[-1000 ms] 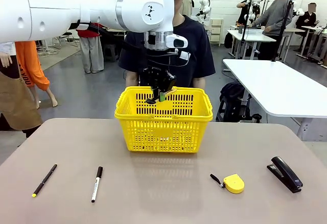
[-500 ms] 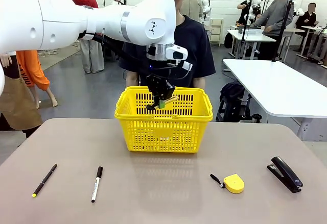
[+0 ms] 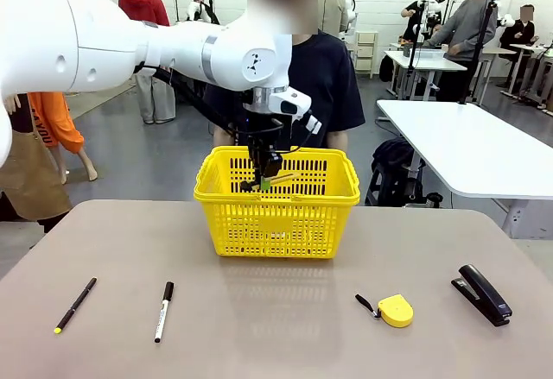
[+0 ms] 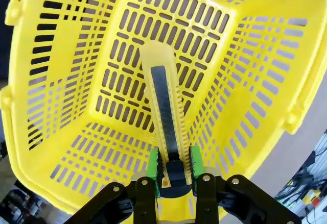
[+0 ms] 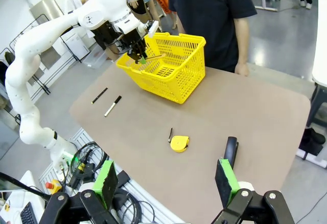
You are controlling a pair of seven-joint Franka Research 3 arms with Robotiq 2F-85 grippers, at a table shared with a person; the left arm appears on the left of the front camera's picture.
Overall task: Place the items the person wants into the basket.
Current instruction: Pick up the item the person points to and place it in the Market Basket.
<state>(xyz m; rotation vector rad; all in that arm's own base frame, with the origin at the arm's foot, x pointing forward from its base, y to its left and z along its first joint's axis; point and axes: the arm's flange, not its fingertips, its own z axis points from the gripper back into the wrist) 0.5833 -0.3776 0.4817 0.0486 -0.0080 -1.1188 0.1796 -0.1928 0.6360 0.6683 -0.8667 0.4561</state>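
Observation:
My left gripper (image 3: 263, 180) is shut on the yellow-and-black utility knife (image 3: 280, 177) and hangs just inside the top of the yellow basket (image 3: 285, 224). In the left wrist view the knife (image 4: 164, 112) sticks out from between the green pads (image 4: 152, 164) over the basket's slotted floor (image 4: 127, 60). The marker (image 3: 163, 310) and the yellow tape measure (image 3: 396, 310) lie on the near table. My right gripper (image 5: 166, 183) is open, high above the table's edge. The person in navy (image 3: 327, 77) stands behind the basket.
A thin black pen (image 3: 75, 304) lies left of the marker. A black stapler (image 3: 483, 293) sits at the right, beyond the tape measure. The right wrist view shows the basket (image 5: 179, 81), tape measure (image 5: 179, 143) and stapler (image 5: 231, 150) spread over the brown table.
My left gripper has sunk lower with the knife, from above the basket's rim to just inside it, and the wrist has turned. Everything on the table stays put.

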